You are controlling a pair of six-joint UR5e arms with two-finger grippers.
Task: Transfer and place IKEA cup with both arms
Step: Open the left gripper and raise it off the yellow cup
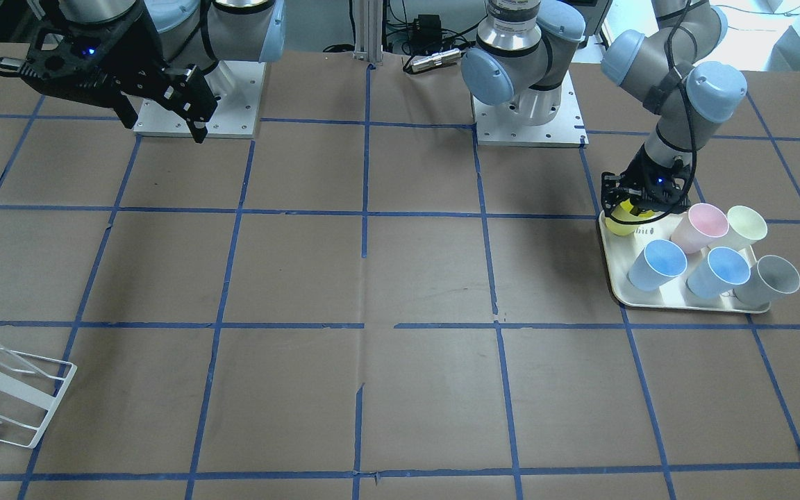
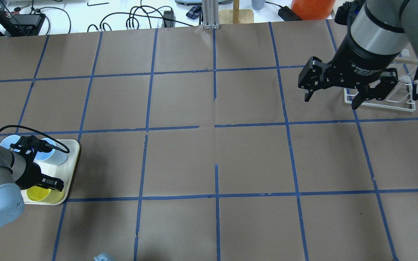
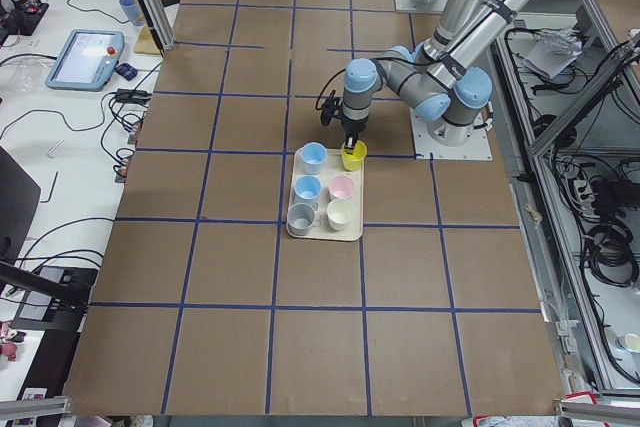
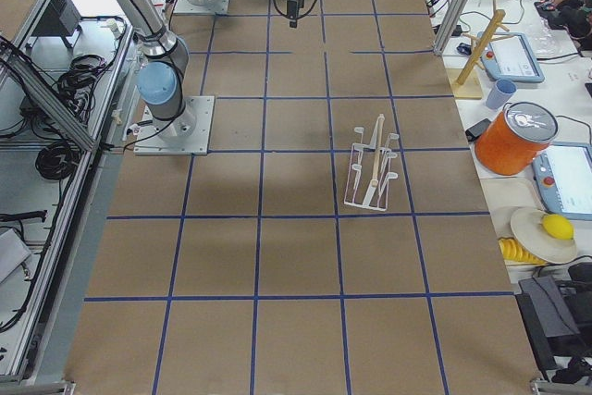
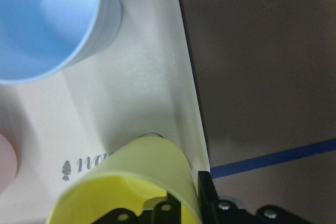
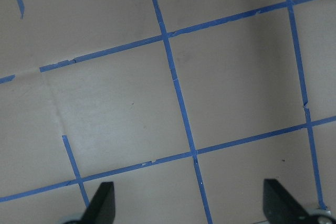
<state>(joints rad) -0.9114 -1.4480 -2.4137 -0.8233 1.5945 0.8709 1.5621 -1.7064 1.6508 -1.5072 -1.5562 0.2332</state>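
Observation:
The bright yellow-green IKEA cup (image 1: 621,221) stands upright at the corner of a cream tray (image 1: 622,295) nearest the robot. It also shows in the overhead view (image 2: 42,194) and the left wrist view (image 5: 136,182). My left gripper (image 2: 44,183) is at its rim, with one finger inside the cup and one outside, opening to let go of the wall. The cup's base still rests on the tray (image 5: 131,103). My right gripper (image 2: 332,98) is open and empty, held high over the table on the other side (image 1: 162,125).
The tray also holds two blue cups (image 1: 657,264), a pink cup (image 1: 700,227), a pale cream cup (image 1: 746,226) and a grey cup (image 1: 775,279). A white wire rack (image 2: 379,101) stands on the table off to one side of my right gripper. Blue tape lines cross the brown table.

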